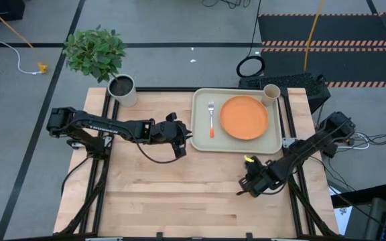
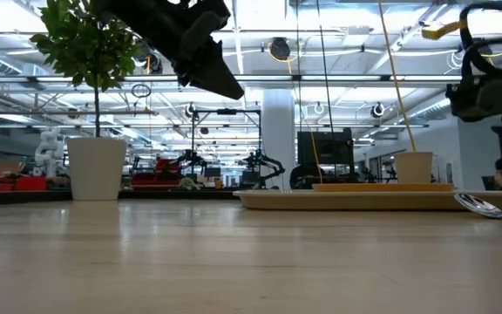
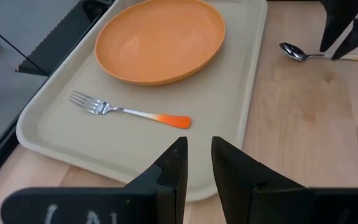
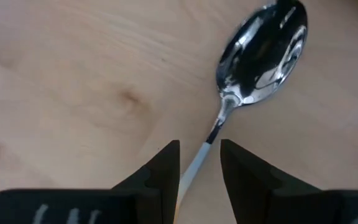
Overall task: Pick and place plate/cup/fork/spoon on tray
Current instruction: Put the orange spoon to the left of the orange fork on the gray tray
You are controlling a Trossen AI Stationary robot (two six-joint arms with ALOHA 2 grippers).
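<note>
The right gripper's [image 4: 199, 163] narrowly parted jaws are seen straddling the spoon [image 4: 253, 68] stem on the tabletop [image 1: 179, 194], beside the tray [image 1: 200, 120]. The left gripper's [image 3: 197, 163] jaws are held slightly apart, empty. Plate [image 1: 244, 117], fork [image 1: 211, 118] and cup [image 1: 271, 93] are carried by the tray.

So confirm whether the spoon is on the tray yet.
No, the spoon lies on the bare wood beside the tray, outside its rim.
</note>
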